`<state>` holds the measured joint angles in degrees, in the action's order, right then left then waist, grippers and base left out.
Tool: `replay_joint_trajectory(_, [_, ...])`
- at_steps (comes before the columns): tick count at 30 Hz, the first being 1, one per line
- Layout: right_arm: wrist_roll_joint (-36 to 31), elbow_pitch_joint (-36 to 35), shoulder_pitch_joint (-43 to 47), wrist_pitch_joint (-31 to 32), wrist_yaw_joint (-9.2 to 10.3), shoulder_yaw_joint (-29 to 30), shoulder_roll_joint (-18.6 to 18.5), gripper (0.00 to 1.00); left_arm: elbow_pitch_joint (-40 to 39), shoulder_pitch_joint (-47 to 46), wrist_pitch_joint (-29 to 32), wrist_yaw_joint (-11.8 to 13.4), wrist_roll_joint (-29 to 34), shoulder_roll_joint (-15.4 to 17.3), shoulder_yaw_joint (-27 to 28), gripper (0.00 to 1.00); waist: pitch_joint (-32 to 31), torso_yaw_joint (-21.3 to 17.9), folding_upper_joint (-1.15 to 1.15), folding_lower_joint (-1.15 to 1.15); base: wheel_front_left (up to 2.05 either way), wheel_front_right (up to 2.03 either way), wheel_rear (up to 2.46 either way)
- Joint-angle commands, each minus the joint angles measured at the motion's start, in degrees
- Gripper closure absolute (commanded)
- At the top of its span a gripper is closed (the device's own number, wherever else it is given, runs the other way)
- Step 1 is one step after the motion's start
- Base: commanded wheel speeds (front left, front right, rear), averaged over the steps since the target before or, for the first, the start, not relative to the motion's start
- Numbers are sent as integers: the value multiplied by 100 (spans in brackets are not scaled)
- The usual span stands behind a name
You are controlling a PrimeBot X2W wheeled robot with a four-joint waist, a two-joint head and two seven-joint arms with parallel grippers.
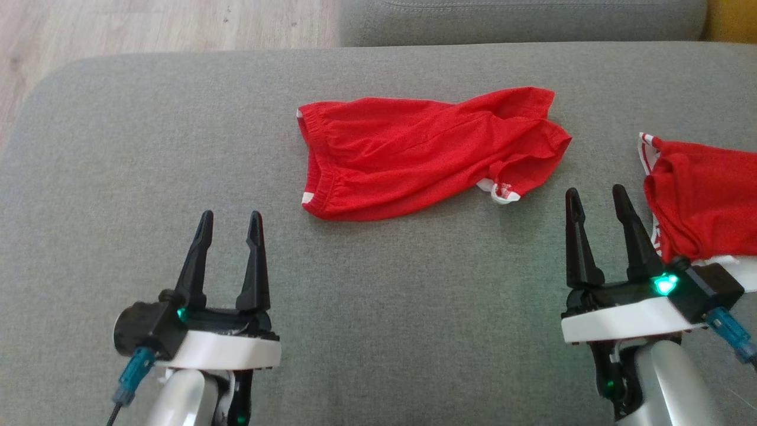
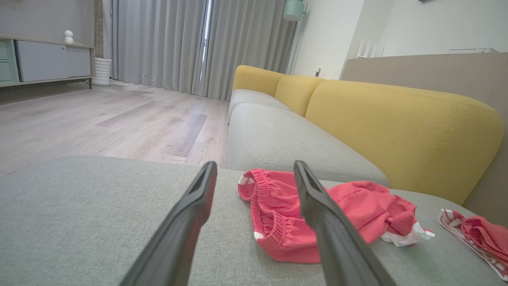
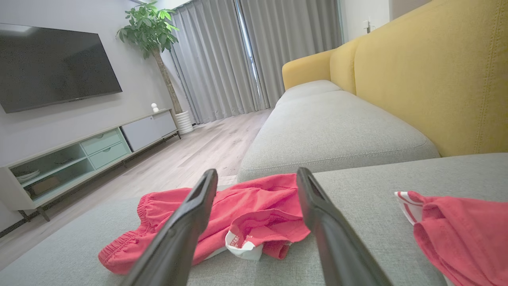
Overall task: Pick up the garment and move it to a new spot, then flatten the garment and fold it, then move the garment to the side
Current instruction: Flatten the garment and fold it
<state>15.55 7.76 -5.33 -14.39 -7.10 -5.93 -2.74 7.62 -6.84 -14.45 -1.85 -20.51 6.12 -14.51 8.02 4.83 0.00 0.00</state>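
- Lying rumpled on the grey cushion (image 1: 118, 177), the red garment (image 1: 414, 157) sits about midway between the left and right edges, nearer the far edge. Its elastic waistband faces the left edge, and a white-trimmed hem curls up at the end toward the right edge.
- The left gripper (image 1: 230, 220) hovers over the near left part of the cushion, jaws spread wide with nothing between them, apart from the garment.
- The right gripper (image 1: 595, 195) hovers over the near right part, jaws likewise spread and empty.
- A second red garment (image 1: 704, 195) with white trim is bunched at the right edge, just beside the right gripper; whether they touch I cannot tell.
- Beyond the far edge lie another grey seat (image 1: 520, 21), a yellow backrest (image 1: 733, 21) and wood floor (image 1: 148, 23).
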Motion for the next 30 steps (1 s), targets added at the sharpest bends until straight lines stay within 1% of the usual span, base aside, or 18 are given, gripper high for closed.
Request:
replay_joint_trajectory(1, [-43,-199,-138,-61,-39,-111,-14,0,-141,-241,-54,-36,73,-5,256,0,14,12,0,0,0,0,0])
replay_joint_trajectory(7, [-157,-143,-231,-45,-39,-119,-14,0,-92,-317,-54,-167,171,-111,296,0,153,93,0,0,0,0,0])
replay_joint_trajectory(11, [-386,41,-451,154,-39,-106,-14,0,-42,-411,-54,-227,211,-171,298,0,305,164,0,0,0,0,0])
replay_joint_trajectory(14, [-566,365,-711,463,-39,-45,-14,0,-7,-481,-54,-271,234,-212,275,0,407,234,0,0,0,0,0])
replay_joint_trajectory(16, [-667,638,-900,703,-39,-71,-14,0,19,-528,-54,-297,244,-235,257,0,463,293,0,0,0,0,0])
replay_joint_trajectory(20, [-1072,1239,-1236,1126,-39,-196,-14,0,81,-600,-54,-335,242,-274,226,0,509,423,0,0,0,0,0])
replay_joint_trajectory(26, [-1592,1784,-1577,1207,-39,-331,-14,0,132,-625,-54,-359,227,-304,241,0,514,566,0,0,0,0,0])
replay_joint_trajectory(30, [-1931,2051,-1687,1302,-39,-305,-41,0,148,-607,-54,-370,231,-314,247,0,508,608,0,0,0,0,0])
